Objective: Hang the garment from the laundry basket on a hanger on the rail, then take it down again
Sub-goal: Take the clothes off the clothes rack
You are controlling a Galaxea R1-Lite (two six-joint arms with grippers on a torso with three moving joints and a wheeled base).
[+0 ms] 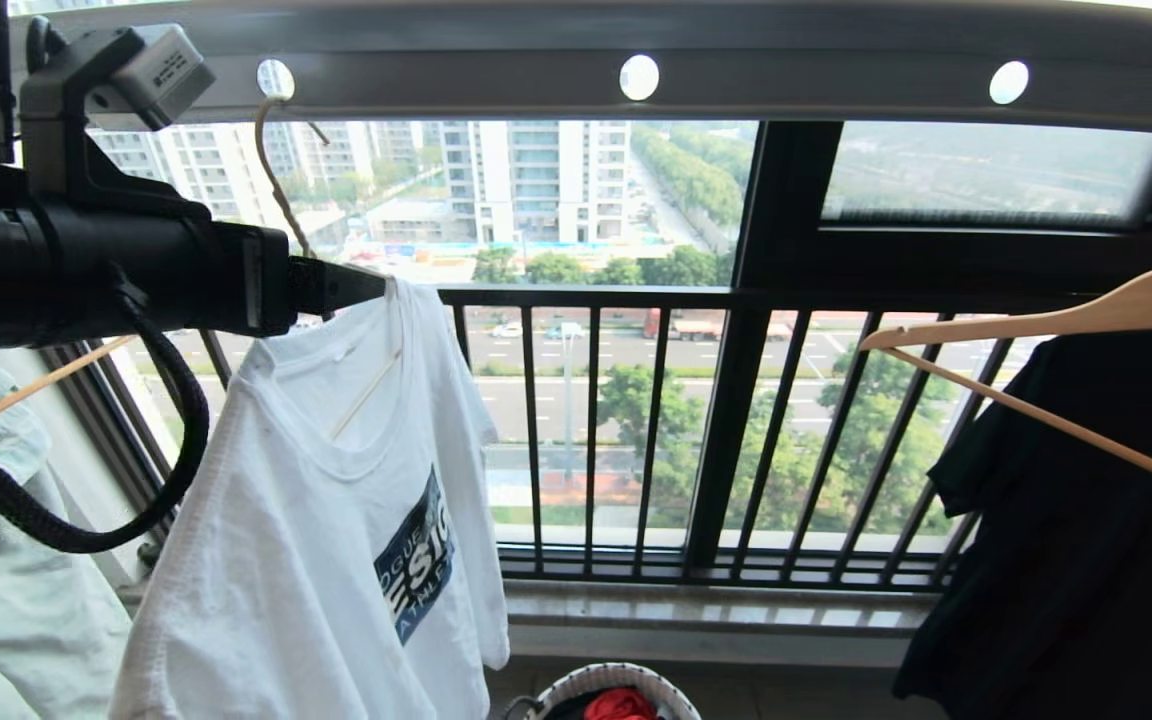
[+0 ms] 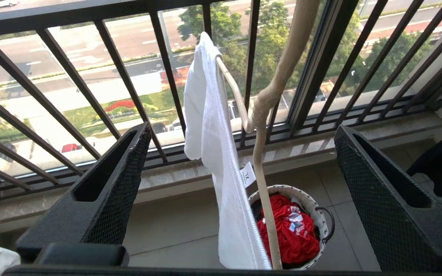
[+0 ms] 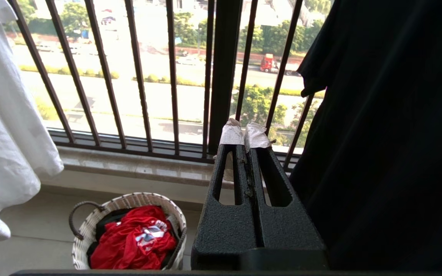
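- The left tool (image 2: 240,168) stands wide open, straddling the hanger (image 2: 261,161) neck; the right tool (image 3: 244,138) is closed, empty.
- Close squarely on the neck, not cloth, before lifting off the rail (image 1: 736,60).
- The garment (image 1: 336,540), left of the head view, hangs lengthwise downward, print facing right.

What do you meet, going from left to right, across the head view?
Left claw on its black arm → white T-shirt on the thin hanger → laundry basket → wooden hanger with the black shirt.
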